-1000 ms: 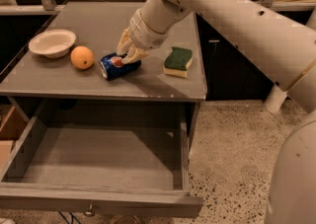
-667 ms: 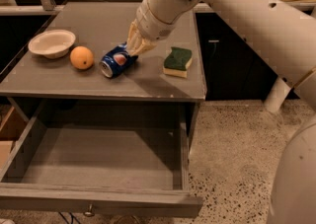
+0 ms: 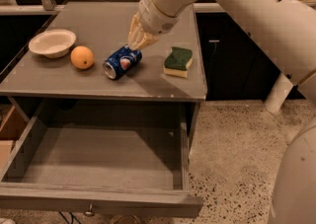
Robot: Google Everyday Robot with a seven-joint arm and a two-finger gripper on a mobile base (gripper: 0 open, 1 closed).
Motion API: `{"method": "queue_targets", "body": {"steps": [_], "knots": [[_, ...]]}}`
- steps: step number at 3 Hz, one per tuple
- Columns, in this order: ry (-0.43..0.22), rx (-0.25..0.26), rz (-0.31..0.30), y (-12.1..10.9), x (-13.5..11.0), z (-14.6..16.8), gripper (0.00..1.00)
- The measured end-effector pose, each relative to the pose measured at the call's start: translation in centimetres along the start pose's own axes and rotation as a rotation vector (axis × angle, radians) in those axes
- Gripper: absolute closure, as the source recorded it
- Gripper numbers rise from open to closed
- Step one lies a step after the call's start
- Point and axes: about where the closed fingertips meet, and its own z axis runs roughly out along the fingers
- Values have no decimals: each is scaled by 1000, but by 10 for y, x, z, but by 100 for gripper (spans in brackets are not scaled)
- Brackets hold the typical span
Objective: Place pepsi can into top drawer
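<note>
Can point(image 3: 122, 61) lies on its side on the tabletop point(image 3: 98, 20), just left of ctr frame. Its silver end faces lower left and its logo faces up. It's not in the drawer yet.

Gripper point(image 3: 134, 44) comes down from the upper right and its tip sits right at the can's upper-right end, prob. touching. It's slightly open, not clamped on the can. Can't tell if it's opening, closing or holding still.

The steep angle makes sense: a can lying flat has to be taken from above, across its round body. It could roll toward the orange point(image 3: 82, 57) just to its left if nudged.

Drawer point(image 3: 98, 201) fills the lower half of the frame, pulled fully out w/ nothing seen inside, so it's ready for a straight drop. Knob point(image 3: 89, 212) is at the bottom edge.

Bowl point(image 3: 52, 43) at upper left and sponge point(image 3: 178, 61) right of the can are both apart from it and off the route down to the drawer.

Judgement: grasp stage, early in the task. Lift, carry toward the lower frame and release are still to do.
</note>
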Motion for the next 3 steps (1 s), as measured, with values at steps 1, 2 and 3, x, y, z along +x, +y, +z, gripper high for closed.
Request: {"method": "queue_targets", "body": {"steps": [1,2,3], "knots": [[0,0,0,0,0,0,54],[0,0,0,0,0,0,29],[0,0,0,0,0,0,0]]}}
